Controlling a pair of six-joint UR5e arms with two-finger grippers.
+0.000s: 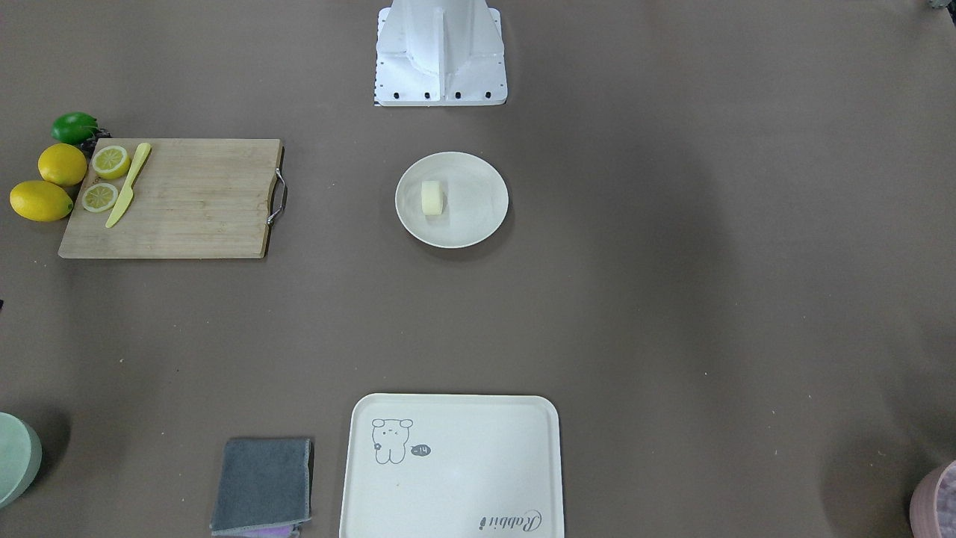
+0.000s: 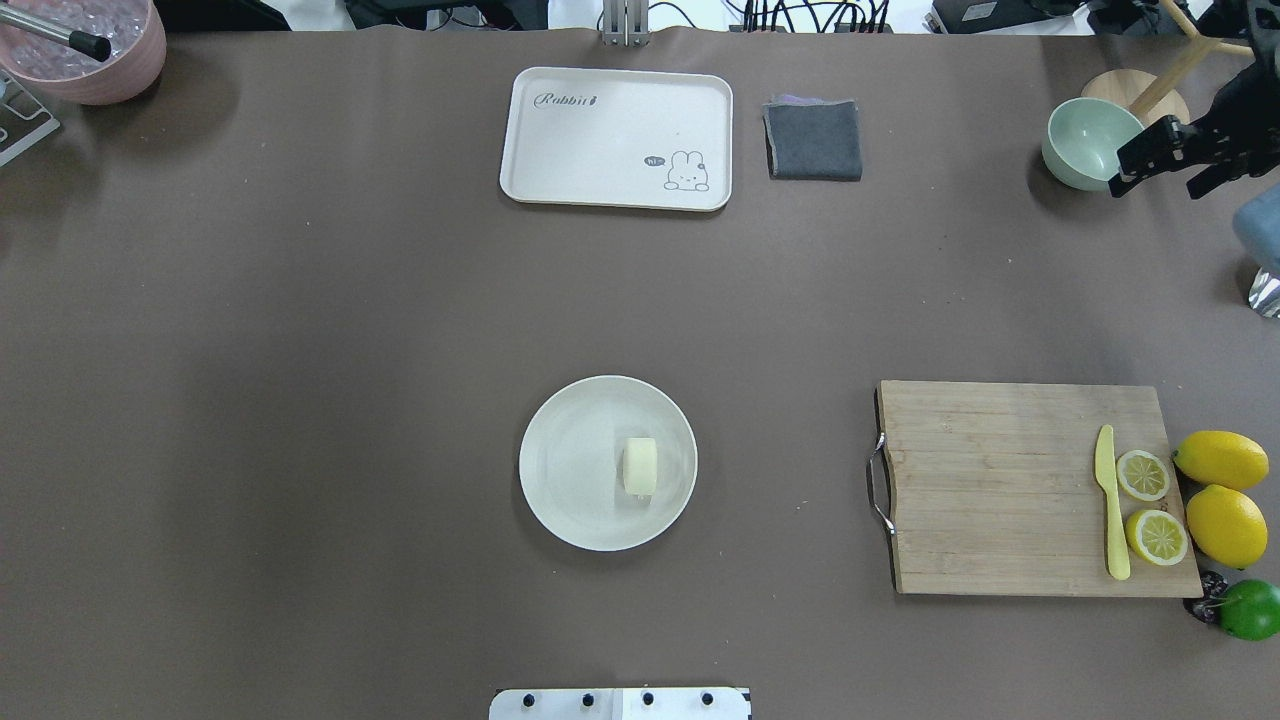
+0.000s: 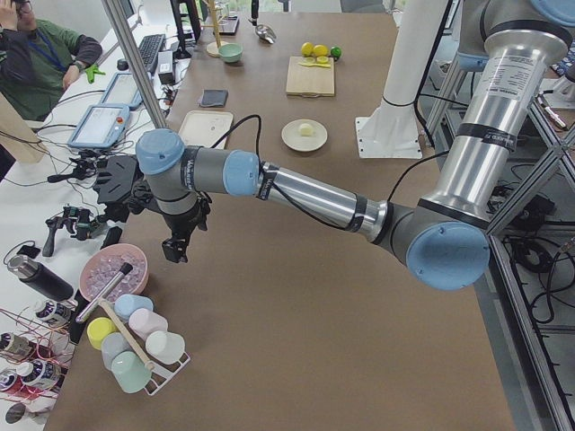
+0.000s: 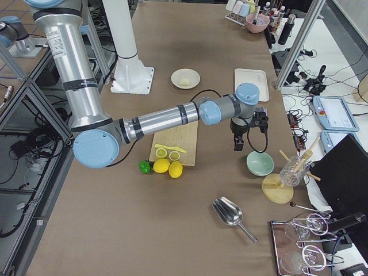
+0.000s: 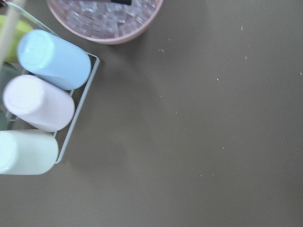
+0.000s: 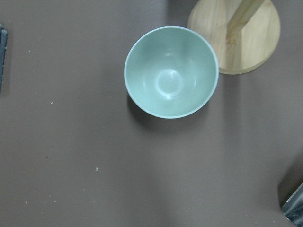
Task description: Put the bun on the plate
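On the side view's left my left gripper (image 3: 173,250) hangs above the table; its jaws are open. Mid-frame overhead, the bun (image 2: 640,466) sits on the plate (image 2: 560,500). Upper right, the right gripper (image 2: 1140,160) is beside the green bowl (image 2: 1070,165), jaws open.

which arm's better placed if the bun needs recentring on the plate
Right, marginally: the bun lies in the plate's right half. The right gripper and left gripper hang far off on opposite sides.

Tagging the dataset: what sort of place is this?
Probably a robotics lab staged as a kitchen: robot arm over the table, tablet on a side bench, cutting board with lemons as props.
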